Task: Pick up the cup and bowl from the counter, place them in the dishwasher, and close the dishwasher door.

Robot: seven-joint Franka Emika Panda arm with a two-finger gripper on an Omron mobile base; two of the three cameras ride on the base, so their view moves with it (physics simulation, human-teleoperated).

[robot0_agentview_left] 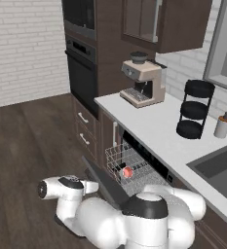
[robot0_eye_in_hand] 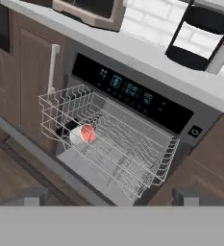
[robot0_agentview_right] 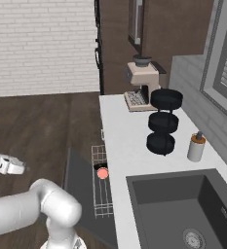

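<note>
The dishwasher (robot0_eye_in_hand: 132, 91) stands open under the counter (robot0_agentview_left: 149, 126), its wire rack (robot0_eye_in_hand: 123, 149) pulled out over the lowered dishwasher door (robot0_agentview_left: 105, 182). The cup (robot0_eye_in_hand: 87, 133) lies on its side at the rack's left end, red inside facing the hand camera. It also shows as a red dot, the cup (robot0_agentview_left: 128, 171) (robot0_agentview_right: 103, 173). The black bowl (robot0_agentview_right: 99, 167) (robot0_agentview_left: 119, 165) sits right beside it in the rack. My gripper (robot0_eye_in_hand: 111, 196) (robot0_agentview_right: 21, 168) hangs at about counter height over the floor, out in front of the door's free edge. It is open and holds nothing.
On the counter stand a coffee machine (robot0_agentview_left: 141, 82), a black three-tier stand (robot0_agentview_left: 195, 109) and a white dispenser bottle (robot0_agentview_left: 223, 125). The dark sink (robot0_agentview_right: 183, 209) lies to the right. A black wall oven (robot0_agentview_left: 83, 73) and brown drawers (robot0_agentview_left: 85, 129) are left of the dishwasher.
</note>
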